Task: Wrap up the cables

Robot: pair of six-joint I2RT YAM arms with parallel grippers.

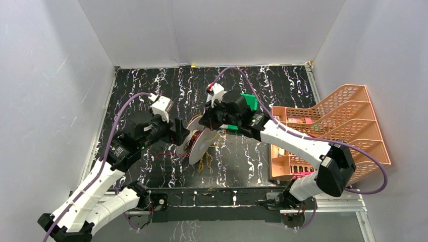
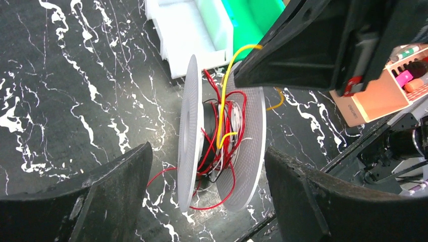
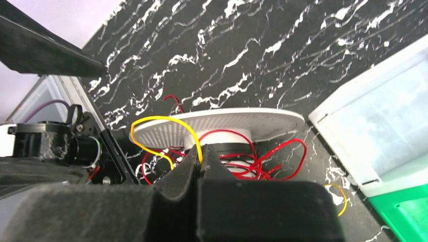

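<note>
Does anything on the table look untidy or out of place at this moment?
Yes. The red cable is not wound tightly on the white spool: loose, tangled loops bulge out between its discs and trail onto the table. The yellow cable also arcs free.

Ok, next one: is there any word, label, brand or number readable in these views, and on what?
No text can be read in any view.
Orange file rack: a small dark marking low on its end wall, too blurred to read.
Markers in the rack: coloured bands only, too small to tell any lettering.
White spool: no print visible.
</note>
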